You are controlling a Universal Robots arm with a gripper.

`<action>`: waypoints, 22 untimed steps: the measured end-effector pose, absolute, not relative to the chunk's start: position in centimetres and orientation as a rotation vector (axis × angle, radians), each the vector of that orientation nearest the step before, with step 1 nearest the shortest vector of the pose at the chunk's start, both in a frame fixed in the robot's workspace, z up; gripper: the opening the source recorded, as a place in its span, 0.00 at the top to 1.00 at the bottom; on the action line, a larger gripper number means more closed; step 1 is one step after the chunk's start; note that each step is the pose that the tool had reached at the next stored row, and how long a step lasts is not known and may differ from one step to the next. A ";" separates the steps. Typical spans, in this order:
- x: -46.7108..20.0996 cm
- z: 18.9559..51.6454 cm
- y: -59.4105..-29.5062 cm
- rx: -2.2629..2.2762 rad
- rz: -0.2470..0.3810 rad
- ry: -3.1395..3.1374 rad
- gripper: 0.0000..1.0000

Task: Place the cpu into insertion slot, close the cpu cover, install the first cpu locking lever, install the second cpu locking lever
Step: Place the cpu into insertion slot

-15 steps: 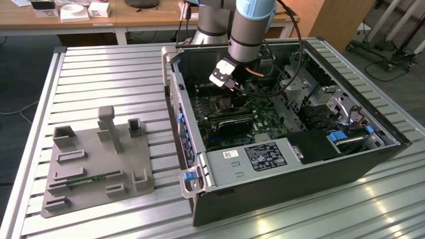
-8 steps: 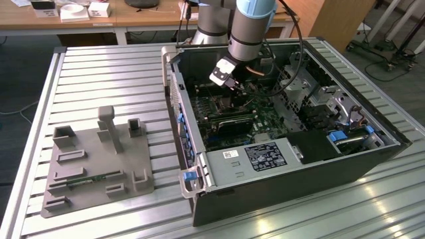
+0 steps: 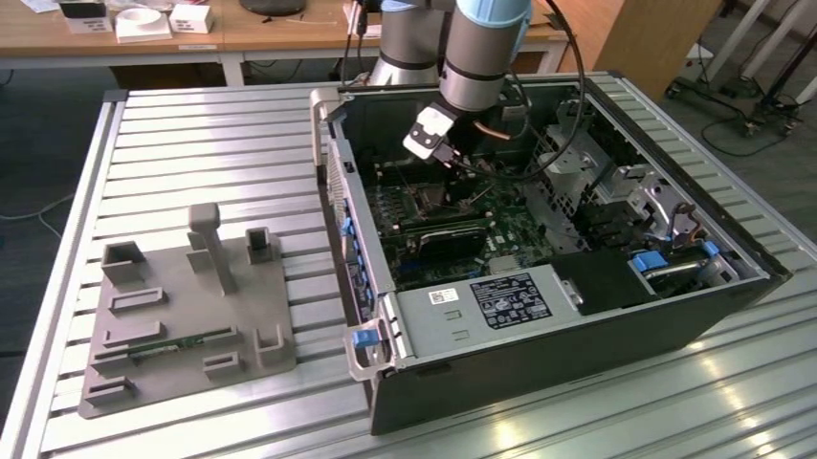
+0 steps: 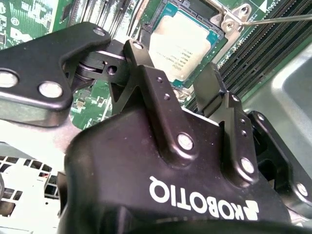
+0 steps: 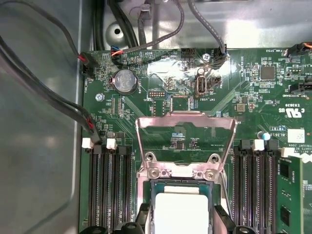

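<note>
Closest to lens: black pincer [image 4: 170, 63], fingers [image 4: 146, 83] spread apart with nothing between them; judged open and empty. Just beyond fingertips, find cpu [image 4: 180, 46] lying flat inside insertion slot [image 5: 149, 204], silvery-tan top upward, edges seemingly square to socket rim. Judged seated, hence no grip needed.

Note cpu cover [image 5: 185, 117] standing raised on its hinge at one edge of slot, green board [image 5: 253, 97] visible through cut-out centre. Not yet closed; presumably left up to keep socket clear for chip.

See thin locking lever [image 4: 278, 19] running out from a silvery tab at slot's corner, apparently unlatched; likely released so cover can stand free.

Flanking slot on both sides: long black memory slots [image 5: 109, 190]. Further out on board: coin battery [image 5: 126, 80], with cabling along board edge.

In exterior view, record arm angled down into open computer case [image 3: 549, 373] lying on slatted bench [image 3: 217, 143], with grey fixture tray [image 3: 179, 316] well apart, toward exterior view's left.
</note>
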State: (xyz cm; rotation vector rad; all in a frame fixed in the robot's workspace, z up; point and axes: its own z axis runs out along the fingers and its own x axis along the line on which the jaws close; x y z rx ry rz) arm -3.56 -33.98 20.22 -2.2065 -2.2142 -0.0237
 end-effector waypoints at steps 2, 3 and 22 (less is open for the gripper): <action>-3.6 20.3 -34.0 -2.206 -0.024 -2.214 0.39; -3.6 20.3 -34.0 -2.206 -0.024 -2.214 0.39; -3.6 21.0 -34.0 -2.206 -0.024 -2.214 0.88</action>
